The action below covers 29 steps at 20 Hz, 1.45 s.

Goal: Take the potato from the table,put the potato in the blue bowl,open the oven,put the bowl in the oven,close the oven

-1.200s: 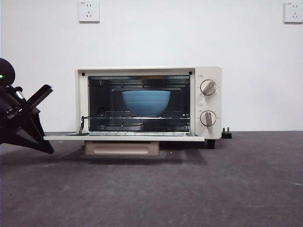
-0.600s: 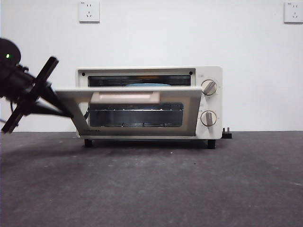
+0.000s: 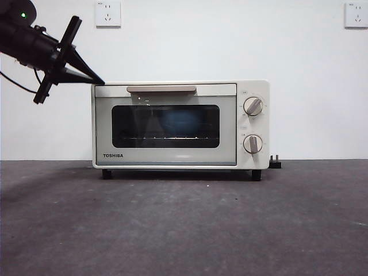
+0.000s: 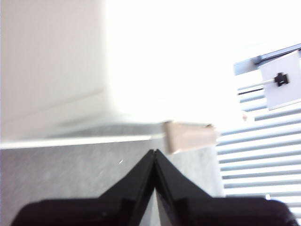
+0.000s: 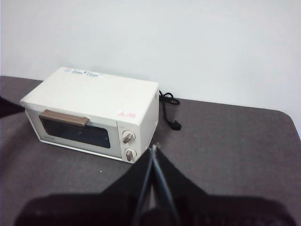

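While the left gripper hangs at the oven's top left corner, about ten o'clock from the window in the front view, its two black jaws are pressed together on nothing, their tip just beside the upper edge of the door. In the left wrist view the same jaws meet in a point close to the end of the tan bar handle. The right gripper waits high above the table, jaws likewise together and empty. The oven stands with its door upright and flush; the closing step appears finished. The blue bowl shows dimly through the dark glass, centred on the rack; the potato cannot be made out. The next move probably calls only for drawing the left arm clear without snagging the handle. The oven faces six o'clock toward the front camera, its long axis running three to nine across the table.
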{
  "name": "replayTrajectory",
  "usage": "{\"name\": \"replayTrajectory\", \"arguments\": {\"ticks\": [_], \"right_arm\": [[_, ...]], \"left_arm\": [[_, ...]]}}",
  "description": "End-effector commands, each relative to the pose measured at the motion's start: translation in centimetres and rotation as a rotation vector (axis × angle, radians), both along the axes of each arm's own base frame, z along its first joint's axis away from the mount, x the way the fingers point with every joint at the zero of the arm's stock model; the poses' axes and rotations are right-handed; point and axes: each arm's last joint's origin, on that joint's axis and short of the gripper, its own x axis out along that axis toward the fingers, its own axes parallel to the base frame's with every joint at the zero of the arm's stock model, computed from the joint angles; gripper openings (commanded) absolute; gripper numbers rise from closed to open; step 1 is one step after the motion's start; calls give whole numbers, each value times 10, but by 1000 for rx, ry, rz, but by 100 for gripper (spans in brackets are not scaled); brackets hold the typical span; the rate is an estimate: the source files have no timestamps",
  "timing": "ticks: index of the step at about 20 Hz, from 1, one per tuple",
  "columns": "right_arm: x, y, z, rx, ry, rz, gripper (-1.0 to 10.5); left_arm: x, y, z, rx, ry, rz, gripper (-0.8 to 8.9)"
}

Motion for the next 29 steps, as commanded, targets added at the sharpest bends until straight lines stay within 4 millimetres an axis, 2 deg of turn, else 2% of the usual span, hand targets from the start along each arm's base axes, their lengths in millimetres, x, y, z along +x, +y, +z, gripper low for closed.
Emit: {"name": "replayTrajectory", "arguments": {"ticks": [1,6,10,13,17,20,24,29], "right_arm": [[2,2,-4,-12,28,-2,-8],[2,2,-5,-21,30,0,-8],[2,2,-5,-24,29,1,-7],[2,2,-5,-25,28,-3,1],[3,3,-5,-21,31,-3,1],[3,3,-5,-23,30,-2,1],[5,4,-5,-26,34,-2,1],[5,4,-5,-27,35,-2,1]], "left_arm": [[0,-2,7,-31,-5,-30,-8],[-9,-5,17,-81,10,-111,-8],[-31,-8,33,-11,-45,-170,-7],[-57,-9,51,135,-113,-178,-7],[-101,-11,77,475,-177,-133,-5],[-131,-12,95,630,-213,-105,-4],[-162,-10,119,641,-288,-64,-4],[-185,-9,141,639,-419,-23,-4]]}}
